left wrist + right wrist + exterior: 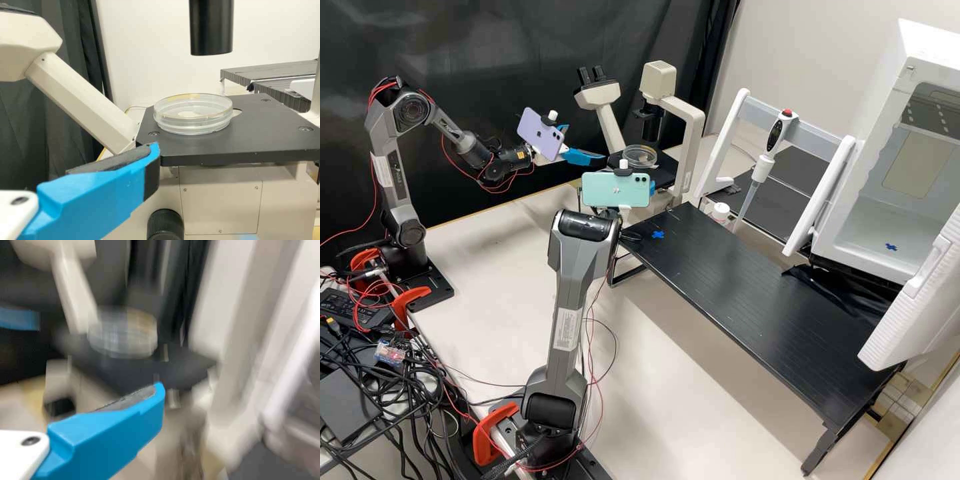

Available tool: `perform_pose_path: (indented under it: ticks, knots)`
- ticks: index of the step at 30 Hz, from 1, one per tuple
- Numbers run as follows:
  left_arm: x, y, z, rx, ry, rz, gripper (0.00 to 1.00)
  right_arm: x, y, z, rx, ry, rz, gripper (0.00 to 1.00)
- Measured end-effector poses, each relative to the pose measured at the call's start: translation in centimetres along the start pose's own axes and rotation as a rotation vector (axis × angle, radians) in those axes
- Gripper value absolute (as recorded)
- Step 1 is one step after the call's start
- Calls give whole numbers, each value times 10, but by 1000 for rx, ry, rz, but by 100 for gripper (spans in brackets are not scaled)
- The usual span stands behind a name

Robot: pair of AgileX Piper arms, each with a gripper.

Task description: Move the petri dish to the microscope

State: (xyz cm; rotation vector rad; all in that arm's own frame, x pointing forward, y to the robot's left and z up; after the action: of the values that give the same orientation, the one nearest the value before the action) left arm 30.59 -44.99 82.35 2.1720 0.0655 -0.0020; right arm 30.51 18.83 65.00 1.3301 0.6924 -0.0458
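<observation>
1. Tooling, left side: we find the left gripper (588,143) parted, its padded inner face bare and nothing in its grasp. It stands just short of the microscope's near edge.
2. Tooling, right side: we record the right gripper (160,390) likewise spread and carrying nothing, its bare pad turned toward the open space beside it. It is also near the microscope.
3. Item under transfer: we locate the petri dish (192,124) flat and upright on the stage (240,150) of the microscope (690,127), apart from both grippers. It covers much of the pale stage opening (237,113), though a sliver shows at one side.
4. Surroundings: we note the black objective-like tube (211,30) well above the dish, with a visible gap between them.
5. Progress: we judge the transfer essentially complete, since the dish rests unaided at its destination.
6. Outstanding: we see at most a slight centring, if wanted, and withdrawal of both arms. We would advise care that neither gripper nudges the dish or clips the stage.
</observation>
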Motion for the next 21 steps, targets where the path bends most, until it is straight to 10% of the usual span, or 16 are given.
perform_pose_path:
  ticks: [10, 21]
  knots:
    - [0, 0, 0, 0, 0, 0, 100, -137, 52, 30, -66, 34, 369, 100]
    - [0, 0, 0, 0, 0, 0, 100, -224, 74, 84, 84, -219, 656, 100]
